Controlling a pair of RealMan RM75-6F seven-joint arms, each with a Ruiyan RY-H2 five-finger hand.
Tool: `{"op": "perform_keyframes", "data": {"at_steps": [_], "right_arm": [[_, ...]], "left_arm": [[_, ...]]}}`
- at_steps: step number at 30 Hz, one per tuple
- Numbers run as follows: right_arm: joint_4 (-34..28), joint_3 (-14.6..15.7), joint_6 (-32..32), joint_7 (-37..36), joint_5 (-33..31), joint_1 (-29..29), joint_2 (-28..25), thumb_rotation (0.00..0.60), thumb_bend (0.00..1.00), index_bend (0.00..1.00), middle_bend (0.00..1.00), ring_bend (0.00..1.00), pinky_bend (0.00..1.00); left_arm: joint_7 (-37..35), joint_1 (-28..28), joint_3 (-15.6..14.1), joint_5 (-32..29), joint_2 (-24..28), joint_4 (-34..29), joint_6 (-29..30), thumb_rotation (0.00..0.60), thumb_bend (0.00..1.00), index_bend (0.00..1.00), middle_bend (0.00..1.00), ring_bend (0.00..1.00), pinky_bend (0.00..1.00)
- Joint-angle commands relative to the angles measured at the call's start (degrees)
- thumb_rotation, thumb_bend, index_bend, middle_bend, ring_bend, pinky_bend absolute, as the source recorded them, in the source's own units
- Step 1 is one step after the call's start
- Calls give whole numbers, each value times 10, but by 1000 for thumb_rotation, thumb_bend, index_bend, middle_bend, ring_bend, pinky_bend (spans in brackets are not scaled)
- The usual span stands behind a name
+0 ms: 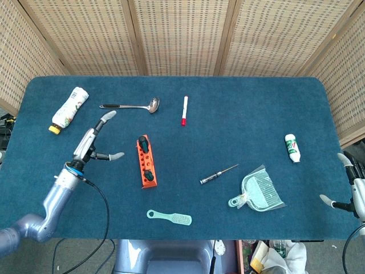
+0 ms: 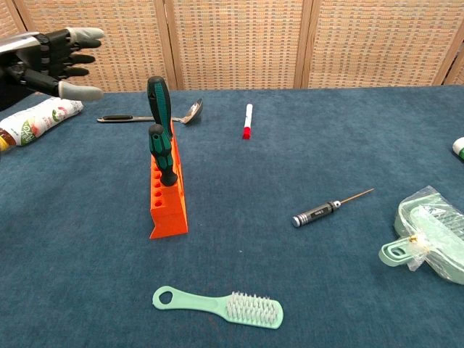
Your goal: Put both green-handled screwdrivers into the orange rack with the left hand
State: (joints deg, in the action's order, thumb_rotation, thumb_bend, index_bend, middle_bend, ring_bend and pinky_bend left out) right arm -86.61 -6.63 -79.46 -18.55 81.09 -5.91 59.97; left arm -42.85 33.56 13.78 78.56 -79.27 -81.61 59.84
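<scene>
Both green-handled screwdrivers stand upright in the orange rack [image 1: 146, 161], left of centre in the head view. In the chest view the taller screwdriver [image 2: 159, 101] sits at the rack's far end, w/ the shorter screwdriver [image 2: 160, 151] just in front of it, both shafts down in the rack's holes.

The left hand [image 1: 94, 140] hangs at mid-left of the head view, well clear of the rack, fingers spread and holding nothing; the chest view shows it in the upper-left corner, above the table [image 1: 239, 114]. The right hand [image 1: 349, 185] shows only at the lower-right edge of the head view, off the table's corner; a few fingers stick out w/ nothing in them, but can't tell its state from that sliver.

Elsewhere on the blue table: a white bottle [image 1: 69, 109] upper left, a ladle [image 1: 132, 105] and a red-tipped marker [image 1: 185, 110] upper centre, a small black-handled screwdriver [image 1: 217, 174] right of centre, a mint dustpan [image 1: 261, 191] lower right, a small white bottle [image 1: 292, 147] at the right, and a mint brush [image 1: 169, 216] at bottom centre.
</scene>
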Motion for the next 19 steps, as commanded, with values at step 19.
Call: {"op": "perform_keyframes", "data": {"at_steps": [19], "right_arm": [[1,3,-34,32,18,9,11,600,0,0,0,0,0]], "left_arm": [[417,-215,-142,38,123,-88,224,600,0,0,0,0,0]]}}
